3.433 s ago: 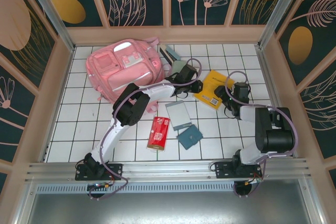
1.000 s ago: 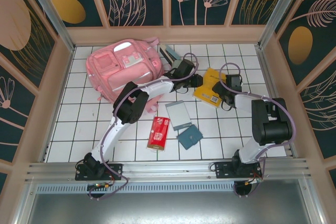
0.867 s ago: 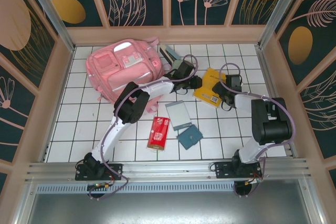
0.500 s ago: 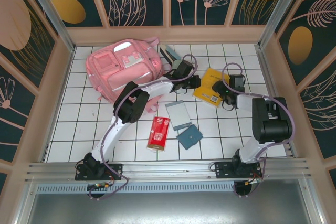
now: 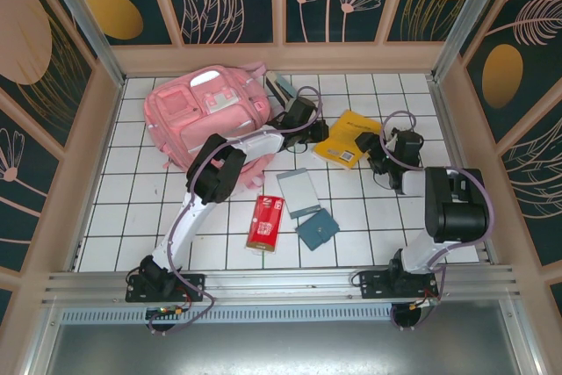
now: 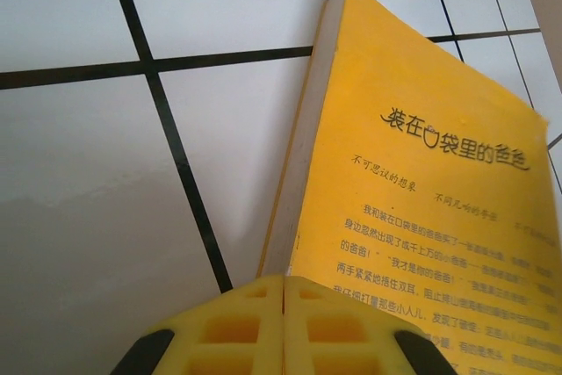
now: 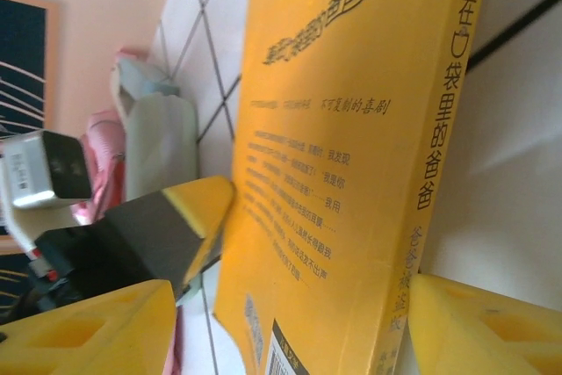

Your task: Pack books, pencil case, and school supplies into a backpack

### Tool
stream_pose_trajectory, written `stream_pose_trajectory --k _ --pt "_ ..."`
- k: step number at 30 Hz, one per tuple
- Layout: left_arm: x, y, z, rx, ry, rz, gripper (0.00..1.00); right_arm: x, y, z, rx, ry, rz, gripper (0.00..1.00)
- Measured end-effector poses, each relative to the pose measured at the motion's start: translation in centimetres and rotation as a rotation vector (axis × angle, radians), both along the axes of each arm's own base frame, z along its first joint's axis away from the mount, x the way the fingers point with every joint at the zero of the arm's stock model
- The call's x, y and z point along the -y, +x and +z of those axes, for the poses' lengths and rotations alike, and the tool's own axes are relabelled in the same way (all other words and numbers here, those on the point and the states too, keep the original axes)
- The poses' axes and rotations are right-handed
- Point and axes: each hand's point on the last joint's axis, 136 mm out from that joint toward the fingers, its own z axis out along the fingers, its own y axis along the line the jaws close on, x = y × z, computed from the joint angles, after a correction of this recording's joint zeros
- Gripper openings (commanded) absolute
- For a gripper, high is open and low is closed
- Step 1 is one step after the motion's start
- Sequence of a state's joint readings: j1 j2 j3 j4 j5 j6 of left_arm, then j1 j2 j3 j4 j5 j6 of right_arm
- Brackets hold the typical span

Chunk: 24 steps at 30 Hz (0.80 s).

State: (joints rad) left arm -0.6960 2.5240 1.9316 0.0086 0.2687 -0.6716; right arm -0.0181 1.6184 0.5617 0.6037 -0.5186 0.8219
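A yellow book (image 5: 345, 139) lies tilted on the white tiles right of the pink backpack (image 5: 206, 116). My left gripper (image 5: 313, 134) is shut on the book's left edge; in the left wrist view its yellow pads (image 6: 283, 296) meet at the book's corner (image 6: 413, 199). My right gripper (image 5: 376, 150) is open at the book's right end. In the right wrist view the book (image 7: 334, 191) stands between that gripper's two fingers (image 7: 281, 335), its spine close to the right pad. The left gripper's finger (image 7: 189, 208) presses the far edge. A pale mint pencil case (image 7: 162, 147) lies behind.
A red packet (image 5: 263, 222), a silver-grey pad (image 5: 299, 191) and a small teal square (image 5: 317, 229) lie on the tiles in front of the arms. A dark and pale item (image 5: 283, 89) rests against the backpack's right side. Wooden walls enclose the table.
The left gripper has closed on the book's edge and pulled back up-left. The book followed it and tilted. The right gripper stayed open at the book's other end.
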Motion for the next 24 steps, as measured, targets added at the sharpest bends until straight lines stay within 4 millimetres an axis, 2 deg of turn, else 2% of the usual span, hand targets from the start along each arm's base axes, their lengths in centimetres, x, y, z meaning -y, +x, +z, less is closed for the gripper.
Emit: stream_pose_trajectory --k 4,8,16,20,24 --pt "0.0 0.0 0.0 0.000 0.001 0.001 0.08 -0.1 0.2 0.6 0.019 -0.016 0.014 0.68" --pt "-0.1 0.1 0.0 0.003 0.003 0.005 0.08 -0.1 1.0 0.6 0.015 -0.105 0.014 0.68" --pt "-0.1 0.2 0.0 0.005 0.002 0.007 0.09 -0.5 1.1 -0.9 0.004 -0.330 -0.014 0.72" --pt "-0.1 0.2 0.0 0.003 0.000 0.009 0.09 -0.5 1.1 -0.9 0.030 -0.301 -0.040 0.72" --pt "-0.1 0.2 0.0 0.006 -0.002 0.011 0.09 -0.2 1.5 -0.8 0.059 -0.159 -0.098 0.71"
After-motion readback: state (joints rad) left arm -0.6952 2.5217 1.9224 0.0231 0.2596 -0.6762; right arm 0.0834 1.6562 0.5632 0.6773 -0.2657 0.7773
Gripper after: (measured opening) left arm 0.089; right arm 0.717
